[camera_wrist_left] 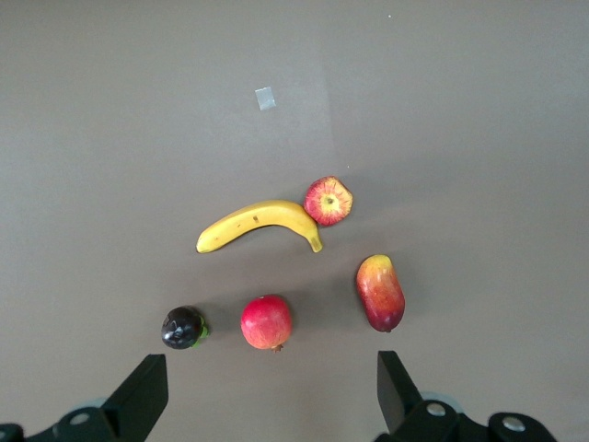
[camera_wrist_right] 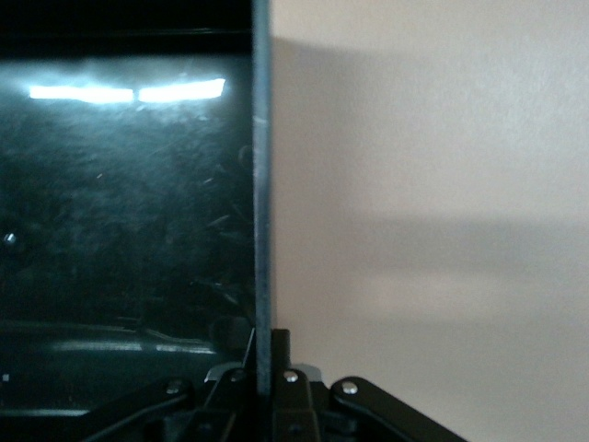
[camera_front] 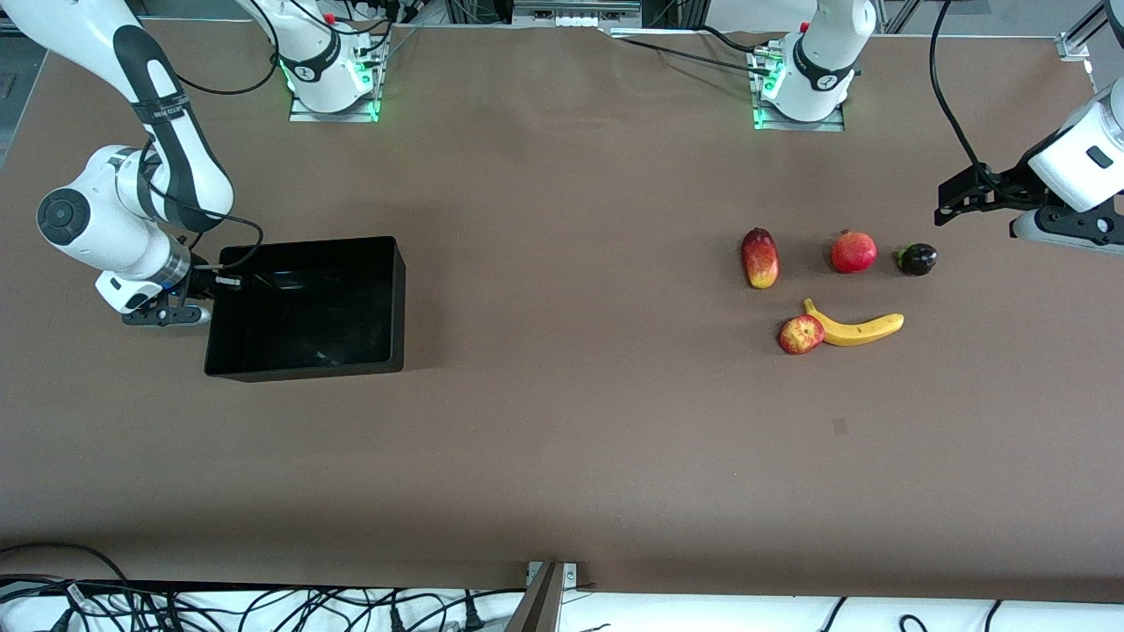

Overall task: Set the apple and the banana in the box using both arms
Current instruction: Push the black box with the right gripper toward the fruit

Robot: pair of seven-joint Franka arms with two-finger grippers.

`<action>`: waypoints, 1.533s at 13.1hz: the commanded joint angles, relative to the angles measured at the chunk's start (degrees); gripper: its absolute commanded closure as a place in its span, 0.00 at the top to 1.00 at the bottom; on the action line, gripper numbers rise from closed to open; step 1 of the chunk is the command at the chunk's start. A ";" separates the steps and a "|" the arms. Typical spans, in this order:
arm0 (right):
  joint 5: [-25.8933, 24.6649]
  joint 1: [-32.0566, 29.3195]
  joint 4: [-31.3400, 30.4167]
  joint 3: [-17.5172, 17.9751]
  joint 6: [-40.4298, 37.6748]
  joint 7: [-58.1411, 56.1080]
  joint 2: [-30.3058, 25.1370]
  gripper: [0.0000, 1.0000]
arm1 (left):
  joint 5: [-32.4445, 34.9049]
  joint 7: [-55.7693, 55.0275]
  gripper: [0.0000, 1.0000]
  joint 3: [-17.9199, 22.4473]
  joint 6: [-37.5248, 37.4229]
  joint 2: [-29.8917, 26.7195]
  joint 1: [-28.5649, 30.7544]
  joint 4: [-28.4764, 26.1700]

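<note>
Watching this from beside the table, and using the box [camera_front: 307, 307] as my landmark: it sits at the right arm's end, empty as far as I can see. The right gripper [camera_front: 167, 313] is down at the box's outer end wall, and the right wrist view shows its fingers closed tight on that thin wall [camera_wrist_right: 262, 184], so that arm looks like it's holding the bin steady.

Well apart from the box, toward the left arm's end, is the fruit cluster. The apple [camera_front: 801, 334] is the fruit nearest the box among the task items, touching or just about touching the banana's [camera_front: 856, 328] stem end. Farther from the front camera sit an oval red-yellow fruit [camera_front: 760, 257], a round red fruit [camera_front: 853, 252] and a small dark fruit [camera_front: 917, 259]; those aren't wanted.

The left gripper [camera_front: 966, 195] hangs in the air out past the dark fruit, even farther from the box, fingers [camera_wrist_left: 143, 396] spread wide with nothing between them.

My guess on handling: both fruits look light. The apple is round and smooth, so it could roll or squirt out, best pinched across its widest part from above. The banana looks easier, gripped across its middle, where the curve is thickest. With the two touching, grabbing one may nudge the other.
</note>
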 commanded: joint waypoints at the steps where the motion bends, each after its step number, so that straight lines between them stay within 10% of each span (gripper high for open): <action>1: 1.20 0.00 9.71 2.24 -14.15 -0.67 -1.62 0.00 | -0.36 -0.12 1.00 -0.21 -0.43 0.78 0.28 1.48; 5: 7.27 9.01 28.89 3.75 -35.49 3.89 0.58 0.00 | -0.36 -0.12 1.00 -0.21 -0.43 0.78 0.20 1.57; 13: 7.09 38.82 44.81 4.54 -33.06 46.38 14.45 0.00 | -0.36 -0.12 1.00 -0.21 -0.43 0.78 0.28 1.48; 20: 6.48 48.16 45.71 4.45 -19.16 55.58 23.69 0.00 | -0.36 -0.12 1.00 -0.13 -0.43 0.78 0.28 1.48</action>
